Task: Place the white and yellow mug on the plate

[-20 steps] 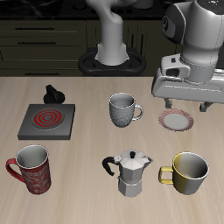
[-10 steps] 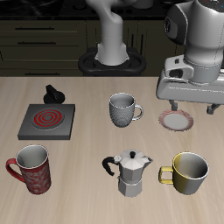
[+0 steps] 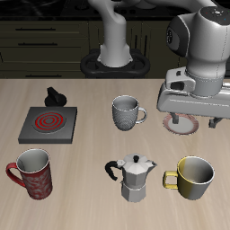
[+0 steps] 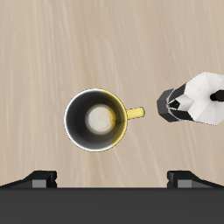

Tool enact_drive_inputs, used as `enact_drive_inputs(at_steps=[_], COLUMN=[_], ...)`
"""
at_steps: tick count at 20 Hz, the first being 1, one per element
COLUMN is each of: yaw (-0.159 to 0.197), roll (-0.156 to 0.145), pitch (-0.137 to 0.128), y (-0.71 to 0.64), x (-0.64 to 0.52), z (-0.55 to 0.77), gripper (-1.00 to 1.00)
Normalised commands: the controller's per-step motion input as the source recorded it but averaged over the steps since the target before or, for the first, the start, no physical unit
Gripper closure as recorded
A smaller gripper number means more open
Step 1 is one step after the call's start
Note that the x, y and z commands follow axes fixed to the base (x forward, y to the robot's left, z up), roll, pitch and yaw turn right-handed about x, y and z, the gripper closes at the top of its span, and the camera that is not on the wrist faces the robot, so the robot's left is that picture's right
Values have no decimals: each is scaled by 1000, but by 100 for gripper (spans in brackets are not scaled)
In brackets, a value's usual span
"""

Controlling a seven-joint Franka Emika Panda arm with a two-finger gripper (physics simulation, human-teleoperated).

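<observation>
The white and yellow mug (image 3: 195, 177) stands upright near the table's front edge, its handle pointing at the moka pot. It also shows in the wrist view (image 4: 96, 119), seen from straight above, with its whitish inside empty. The plate (image 3: 182, 125), white with a reddish-pink ring, lies farther back and is partly hidden behind my gripper. My gripper (image 3: 194, 121) hangs high over the table, above the plate and behind the mug. Its fingers (image 4: 41, 179) are wide apart and hold nothing.
A silver moka pot (image 3: 135, 177) stands close beside the mug and also shows in the wrist view (image 4: 197, 98). A grey patterned mug (image 3: 127, 112) stands mid-table, a red patterned mug (image 3: 33, 172) at the front. A dark burner (image 3: 49, 123) and a small black object (image 3: 56, 95) lie farther back.
My gripper has come down and a little toward the table's front edge, now covering more of the plate. The mug and the other objects have not moved.
</observation>
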Motion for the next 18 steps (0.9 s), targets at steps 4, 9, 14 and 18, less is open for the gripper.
enact_drive_inputs(at_steps=[4, 9, 14, 18], yaw=[-3, -39, -29, -24], roll=[-9, -26, -24, -1], pitch=[-19, -5, 19, 43], y=[-122, -176, -196, -45], x=[63, 62, 111, 74], z=[-266, -157, -197, -371], gripper=[-100, -100, -100, -100])
